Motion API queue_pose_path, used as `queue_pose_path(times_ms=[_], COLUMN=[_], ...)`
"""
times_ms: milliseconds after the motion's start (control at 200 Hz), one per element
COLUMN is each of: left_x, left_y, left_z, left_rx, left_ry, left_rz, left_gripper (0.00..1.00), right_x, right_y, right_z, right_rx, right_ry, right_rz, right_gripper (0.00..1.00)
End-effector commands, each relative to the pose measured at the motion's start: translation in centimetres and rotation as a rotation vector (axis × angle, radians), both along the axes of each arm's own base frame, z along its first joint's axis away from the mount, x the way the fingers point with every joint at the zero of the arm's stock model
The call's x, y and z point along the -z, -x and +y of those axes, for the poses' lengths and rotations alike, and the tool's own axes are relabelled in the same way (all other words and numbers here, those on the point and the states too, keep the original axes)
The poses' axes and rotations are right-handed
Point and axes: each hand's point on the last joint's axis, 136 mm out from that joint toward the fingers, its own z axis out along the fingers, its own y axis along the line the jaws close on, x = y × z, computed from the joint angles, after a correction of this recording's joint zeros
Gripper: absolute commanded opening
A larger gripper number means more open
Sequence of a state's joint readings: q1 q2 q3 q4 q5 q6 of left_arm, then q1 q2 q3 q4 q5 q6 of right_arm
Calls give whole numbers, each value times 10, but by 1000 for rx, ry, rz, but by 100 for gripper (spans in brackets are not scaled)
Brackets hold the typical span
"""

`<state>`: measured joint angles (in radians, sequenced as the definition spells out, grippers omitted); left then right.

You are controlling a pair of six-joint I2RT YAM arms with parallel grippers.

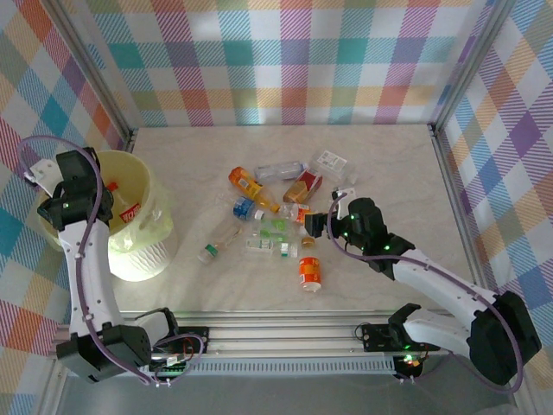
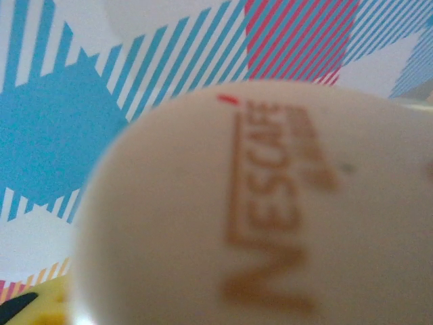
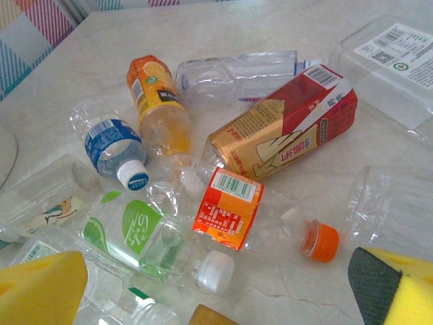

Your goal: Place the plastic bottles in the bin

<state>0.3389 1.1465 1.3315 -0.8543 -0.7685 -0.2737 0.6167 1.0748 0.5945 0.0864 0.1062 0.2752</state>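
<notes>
Ahead of the spread right fingers (image 3: 40,288) lies an orange-capped bottle (image 3: 230,210).

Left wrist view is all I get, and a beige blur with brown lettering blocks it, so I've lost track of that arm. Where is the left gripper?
Observer: The left gripper hangs above the left half of the bin.
Operator: Is anything in the bin yet?
Observer: Yes, a red-labelled bottle lies inside it.
Operator: And the other arm?
Observer: The right gripper is open, low over the loose bottles on the table.
</notes>
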Motion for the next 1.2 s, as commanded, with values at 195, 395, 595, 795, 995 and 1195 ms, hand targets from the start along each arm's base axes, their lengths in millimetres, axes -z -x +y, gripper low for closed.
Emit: queue_pose_path(times_ms=[195, 395, 595, 795, 995, 1195], left_x=[9, 9, 7, -8, -43, -80], left_y=[15, 10, 4, 0, -10, -45], left_z=[14, 12, 7, -7, -43, -116], left_rx=[-130, -116, -77, -5, 183, 543], left_ry=[-34, -6, 32, 92, 170, 293], left_rz=[96, 77, 39, -34, -204, -373], left_gripper=[61, 69, 77, 89, 96, 100], right_x=[-9, -8, -4, -4, -4, -4], right_y=[1, 5, 6, 5, 4, 3], right_z=[4, -4, -12, -13, -15, -17], right_rx=[-8, 14, 55, 71, 91, 109], right_ry=[-23, -20, -18, -19, -28, -35], right_rz=[-5, -1, 4, 7, 11, 12], right_gripper=[100, 100, 100, 100, 100, 100])
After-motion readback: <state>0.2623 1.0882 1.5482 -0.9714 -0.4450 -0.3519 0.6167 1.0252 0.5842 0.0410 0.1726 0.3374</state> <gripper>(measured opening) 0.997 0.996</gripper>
